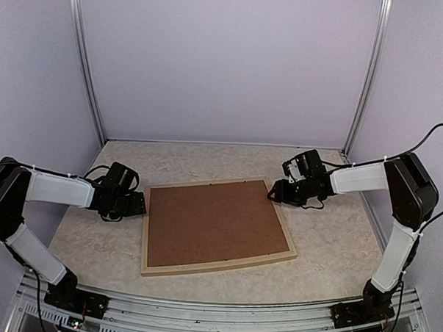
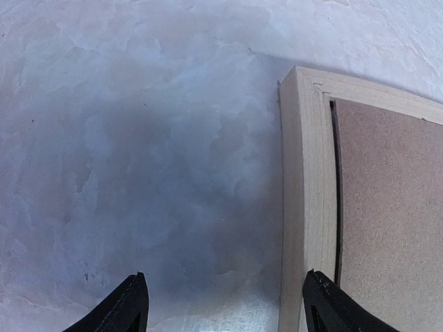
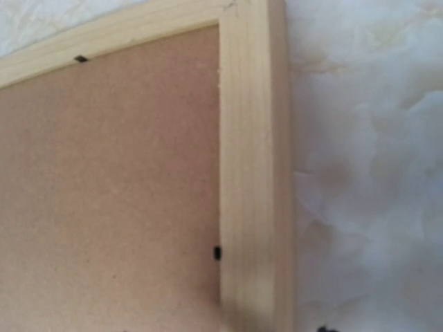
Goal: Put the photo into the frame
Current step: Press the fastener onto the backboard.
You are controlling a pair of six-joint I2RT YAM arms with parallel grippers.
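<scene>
Flanking the frame (image 1: pixel 217 266) mid-surface: my left jaws are open, right jaws part open; I'd work the board (image 1: pixel 215 221) evenly.

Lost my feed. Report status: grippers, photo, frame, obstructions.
Left gripper open at left rail of frame. Right gripper at far right corner, part open. Frame back-up, brown backing board in it. Photo not in view.

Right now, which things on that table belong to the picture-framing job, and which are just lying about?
Part of the job: wooden frame; brown backing board lying in it; left pincer; right pincer. The photo itself is not in view.
Just there: table; pale walls.
</scene>
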